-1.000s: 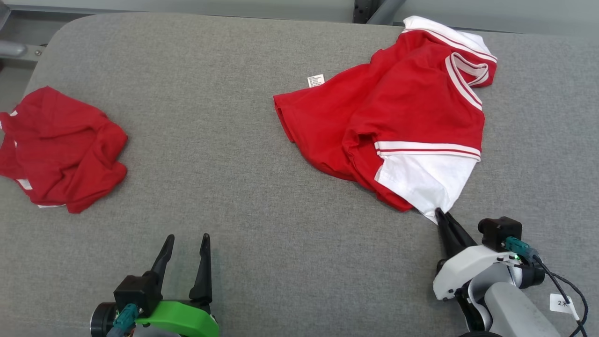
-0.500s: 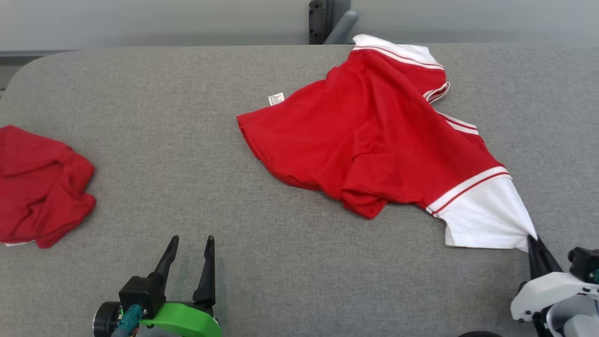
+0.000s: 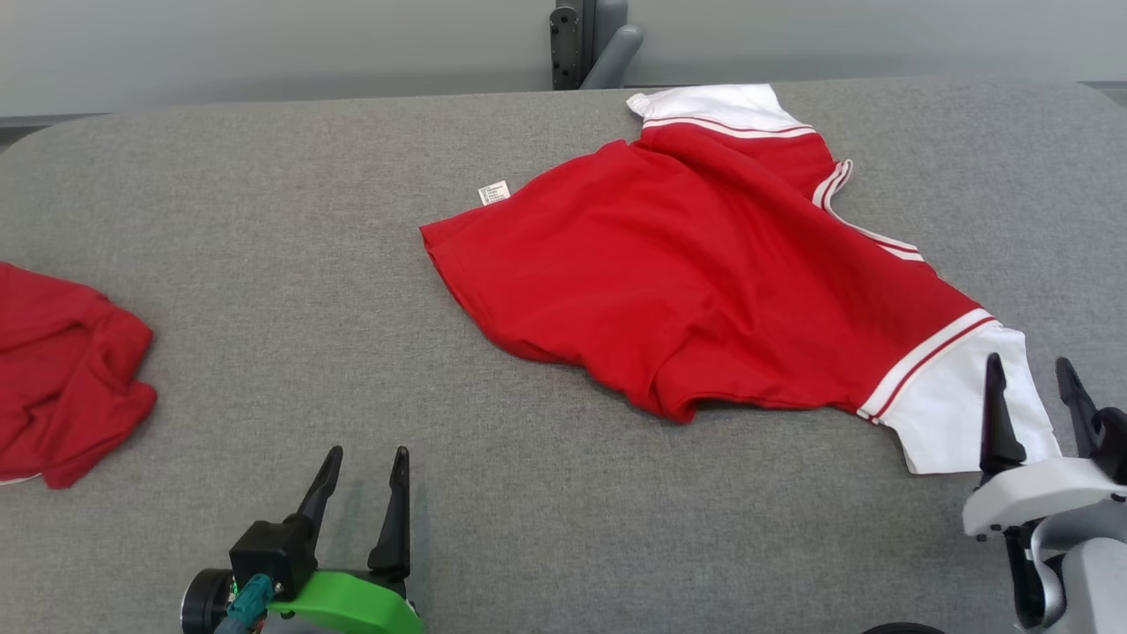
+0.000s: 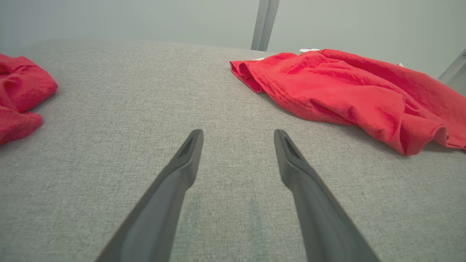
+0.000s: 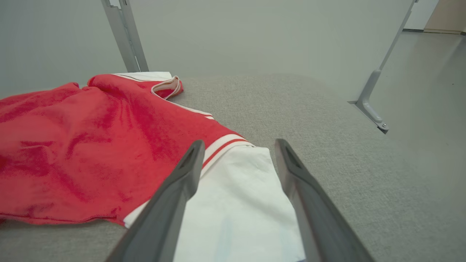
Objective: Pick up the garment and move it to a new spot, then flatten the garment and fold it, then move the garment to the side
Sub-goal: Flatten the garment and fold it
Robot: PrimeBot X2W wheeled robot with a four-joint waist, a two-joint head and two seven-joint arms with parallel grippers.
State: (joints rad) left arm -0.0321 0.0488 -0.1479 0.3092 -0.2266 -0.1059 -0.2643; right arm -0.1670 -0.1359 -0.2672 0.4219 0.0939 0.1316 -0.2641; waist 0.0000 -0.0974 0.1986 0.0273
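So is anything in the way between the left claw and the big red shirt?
Nothing visible. Just bare grey table lies between the open left claw and the red-and-white shirt. The crumpled red garment sits far off to the left, out of the path.

1. The right gripper (image 3: 1028,361), earlier pinched shut on the corner of the white sleeve (image 3: 946,414), is now recorded with its fingers spread wide. The sleeve has been let go and lies on the table under and between them.
2. The garment (image 3: 704,282), earlier bunched with its red body folded over itself, has been drawn out toward the lower right of the frame and lies flatter.
3. The white sleeve, earlier pulled to a point at the fingertips, is now laid out as a flat panel.
4. The striped neck trim (image 3: 832,180), earlier looped on top of the body, is now found at the garment's upper right edge.
5. The head view has been shifted by the camera: the crumpled red cloth (image 3: 62,370) is now cut by the left edge.
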